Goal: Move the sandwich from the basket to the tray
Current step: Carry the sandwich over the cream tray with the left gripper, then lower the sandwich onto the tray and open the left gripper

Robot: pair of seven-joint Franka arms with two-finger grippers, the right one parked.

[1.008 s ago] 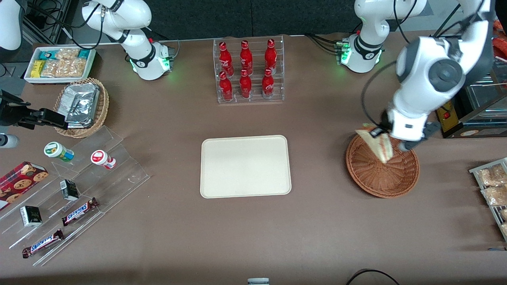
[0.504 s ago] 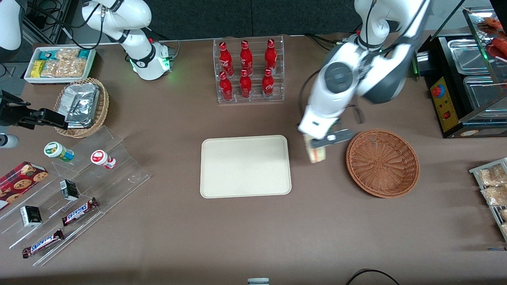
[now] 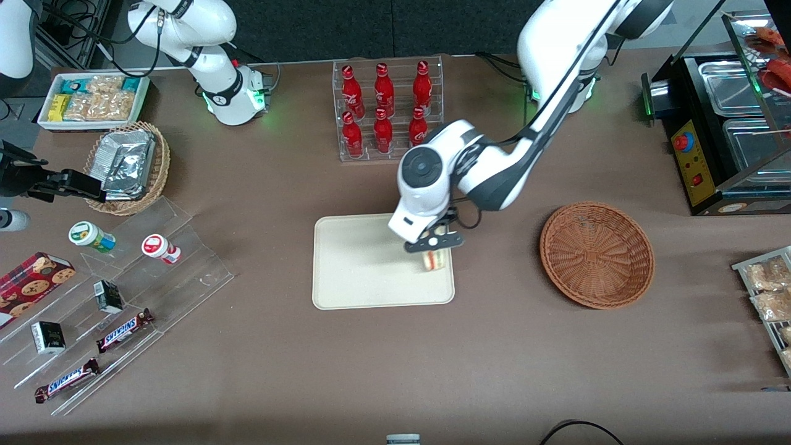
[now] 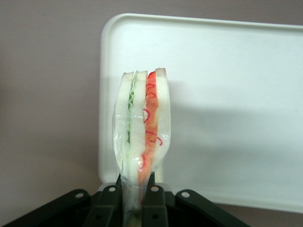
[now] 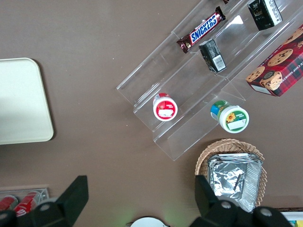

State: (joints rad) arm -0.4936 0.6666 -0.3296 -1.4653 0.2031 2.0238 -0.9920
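Now we've swung clear of the round reddish-brown wicker basket: our gripper, jaws pinched on the wrapped white-bread sandwich wedge, hangs over the flat cream rectangular tray, three o'clock edge. Only lowering and release remain, we reckon.

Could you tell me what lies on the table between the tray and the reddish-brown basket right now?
Nothing: in the front view the tabletop between the tray and the basket is bare. The gripper holds the sandwich over the tray's basket-side edge.
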